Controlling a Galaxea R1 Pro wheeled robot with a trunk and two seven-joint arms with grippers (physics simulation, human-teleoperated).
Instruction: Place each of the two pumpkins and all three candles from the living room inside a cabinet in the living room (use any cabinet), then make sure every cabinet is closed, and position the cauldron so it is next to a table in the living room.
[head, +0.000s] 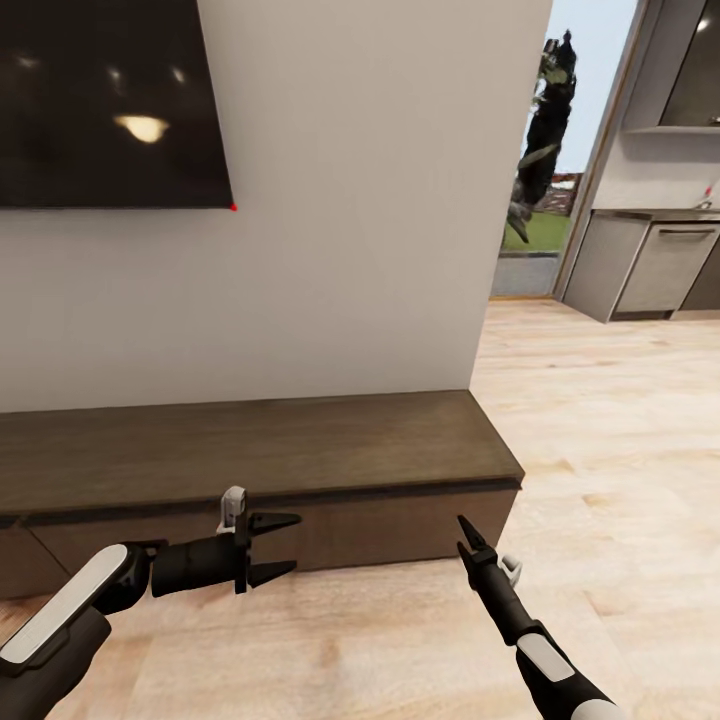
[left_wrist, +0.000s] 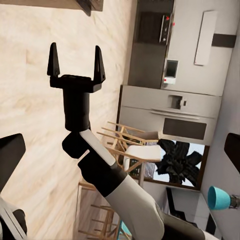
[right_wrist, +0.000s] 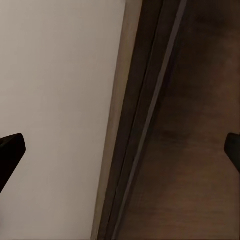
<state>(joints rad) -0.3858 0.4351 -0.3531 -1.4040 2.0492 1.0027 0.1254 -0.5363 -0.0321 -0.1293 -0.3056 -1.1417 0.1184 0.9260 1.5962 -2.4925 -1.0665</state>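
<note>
Cabinet (head: 250, 450): long, low, dark brown, set against the white wall (head: 380, 200); its top is bare, its drawer fronts sit flush, and its right end reaches the wall's outer corner. Upper left, a dark screen (head: 110, 100) hangs on the wall above the cabinet. Left claw (head: 285, 548): held low in front of the cabinet face, pointing right along it, jaws spread apart, nothing between them. Right claw (head: 466, 531): near the cabinet's right front corner, pointing up at the front edge; from the head view I cannot tell its state, but in the left wrist view the right claw (left_wrist: 75, 61) stands with its fingers apart and empty. Right of the cabinet end, pale wood floor (head: 600, 450) runs open and unobstructed toward grey kitchen units (head: 650, 265) at far right.
</note>
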